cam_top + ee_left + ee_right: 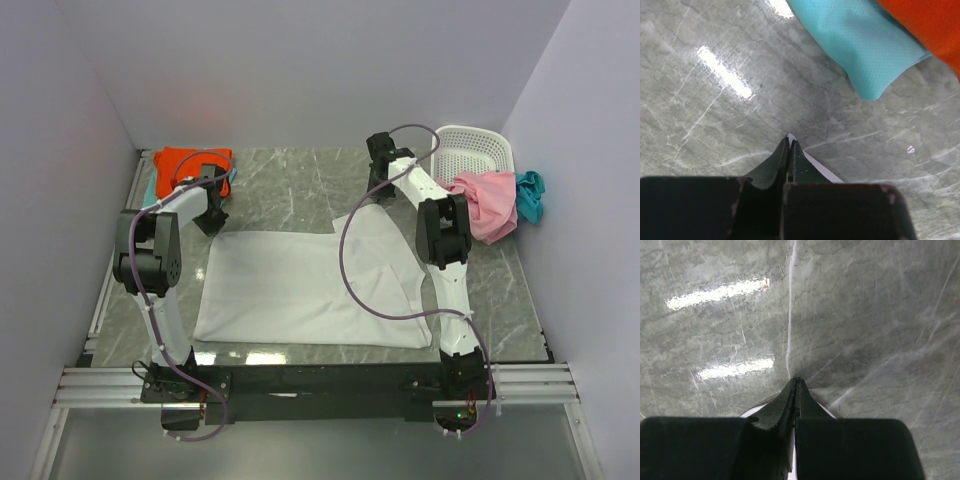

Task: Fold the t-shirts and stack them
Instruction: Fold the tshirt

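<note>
Corners of white shirt (300,290) clamped in left tool (790,142) and right tool (796,382) — best lifted together, held level, cloth taut.

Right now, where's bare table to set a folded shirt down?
Bare marble at the back, between orange-red folded t-shirt and right gripper; also right of the spread white t-shirt. Crowded: back-right, pink cloth shirt and teal-blue cloth shirt hanging off the white perforated plastic basket.
</note>
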You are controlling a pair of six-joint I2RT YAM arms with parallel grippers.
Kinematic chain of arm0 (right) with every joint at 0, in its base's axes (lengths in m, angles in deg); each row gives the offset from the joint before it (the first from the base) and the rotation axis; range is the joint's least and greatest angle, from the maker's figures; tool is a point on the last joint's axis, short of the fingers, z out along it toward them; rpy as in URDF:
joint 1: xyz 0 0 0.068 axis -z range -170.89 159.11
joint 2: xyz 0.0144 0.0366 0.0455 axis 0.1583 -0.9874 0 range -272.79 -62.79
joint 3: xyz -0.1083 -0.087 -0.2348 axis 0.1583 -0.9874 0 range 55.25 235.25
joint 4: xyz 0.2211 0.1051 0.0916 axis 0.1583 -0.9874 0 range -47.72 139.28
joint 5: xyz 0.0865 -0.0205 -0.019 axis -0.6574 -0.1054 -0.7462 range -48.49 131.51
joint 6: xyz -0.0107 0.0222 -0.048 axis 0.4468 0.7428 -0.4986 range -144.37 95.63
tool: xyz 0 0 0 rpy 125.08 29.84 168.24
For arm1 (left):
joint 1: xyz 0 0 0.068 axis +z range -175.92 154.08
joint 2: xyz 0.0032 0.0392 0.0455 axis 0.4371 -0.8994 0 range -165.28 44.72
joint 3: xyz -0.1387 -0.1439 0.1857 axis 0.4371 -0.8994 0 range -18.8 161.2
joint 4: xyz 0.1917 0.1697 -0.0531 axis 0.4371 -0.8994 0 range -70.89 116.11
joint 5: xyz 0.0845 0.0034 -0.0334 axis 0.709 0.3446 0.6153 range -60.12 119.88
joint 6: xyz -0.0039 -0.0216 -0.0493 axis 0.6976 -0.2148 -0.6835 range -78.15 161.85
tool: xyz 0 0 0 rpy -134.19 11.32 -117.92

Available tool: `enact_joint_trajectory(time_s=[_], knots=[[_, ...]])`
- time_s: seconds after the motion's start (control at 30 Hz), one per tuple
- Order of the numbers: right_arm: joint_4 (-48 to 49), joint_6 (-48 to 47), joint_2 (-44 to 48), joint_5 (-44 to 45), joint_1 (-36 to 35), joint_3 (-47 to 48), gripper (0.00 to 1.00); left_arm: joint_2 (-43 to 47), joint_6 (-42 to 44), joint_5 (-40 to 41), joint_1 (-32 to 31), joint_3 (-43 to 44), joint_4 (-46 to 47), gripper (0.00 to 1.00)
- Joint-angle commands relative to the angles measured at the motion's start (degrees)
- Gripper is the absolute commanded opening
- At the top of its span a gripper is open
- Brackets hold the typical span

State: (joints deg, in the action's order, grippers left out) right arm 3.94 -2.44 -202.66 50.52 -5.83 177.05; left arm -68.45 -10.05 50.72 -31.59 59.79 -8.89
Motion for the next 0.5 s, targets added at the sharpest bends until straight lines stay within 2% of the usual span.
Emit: enact_joint_trajectory(time_s=[0.0,0.37,0.47], knots=[[-0.5,-1.5,1.0,-0.8,0.3,0.5,0.00,-0.7,-0.4,-0.6,0.2,2.4,-1.1,0.01],[4.7,-4.7,3.8,-2.1,0.3,0.7,0.00,-2.8,-0.9,-0.5,0.2,5.3,-2.2,0.01],[4.4,-5.8,3.0,-2.3,0.9,3.6,0.00,-3.4,-1.1,-1.0,0.2,7.1,-2.7,0.01]])
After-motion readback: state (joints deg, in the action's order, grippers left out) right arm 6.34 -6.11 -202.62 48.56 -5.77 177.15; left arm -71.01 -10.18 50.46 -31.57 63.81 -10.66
